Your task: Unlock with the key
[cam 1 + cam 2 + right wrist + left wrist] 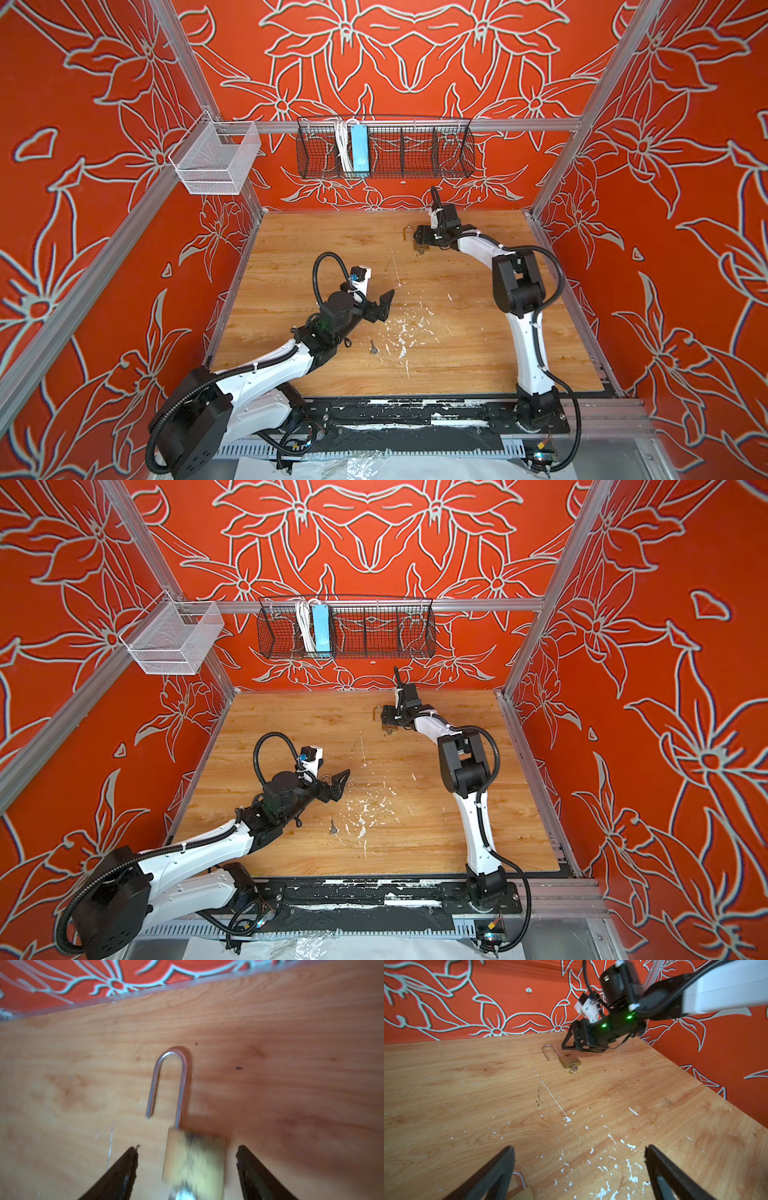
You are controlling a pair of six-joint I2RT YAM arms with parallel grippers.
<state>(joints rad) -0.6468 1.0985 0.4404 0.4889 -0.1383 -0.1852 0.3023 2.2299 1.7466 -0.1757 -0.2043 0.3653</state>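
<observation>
Padlock (569, 1060): small brass body and a long steel shackle (173, 1053). It's open: one leg sits in the body, the free leg is out and swung clear to the side. A key (573, 1067) with a small ring sits in the keyhole end.

It lies flat on the wooden table (311, 249), far side, a bit right of centre. The long axis runs roughly near-far, with the shackle toward the far wall and slightly left and the keyed end nearer.

Right gripper (186, 1148) is low over the padlock body, jaws spread either side of it. The wrist view is blurred, but there's a gap on both sides, so it isn't gripping. The right arm comes up from the near-right base and bends at the elbow. The forearm reaches far-left and the wrist is turned so the fingers point left.

Left gripper (579, 1147) has its jaws spread wide and holds nothing. It hangs above the table left of centre, pointing far-right, well apart from the padlock. The left arm stretches low from the near-left base.

A second key (373, 347) lies loose on the table, just near-side of the left wrist.
</observation>
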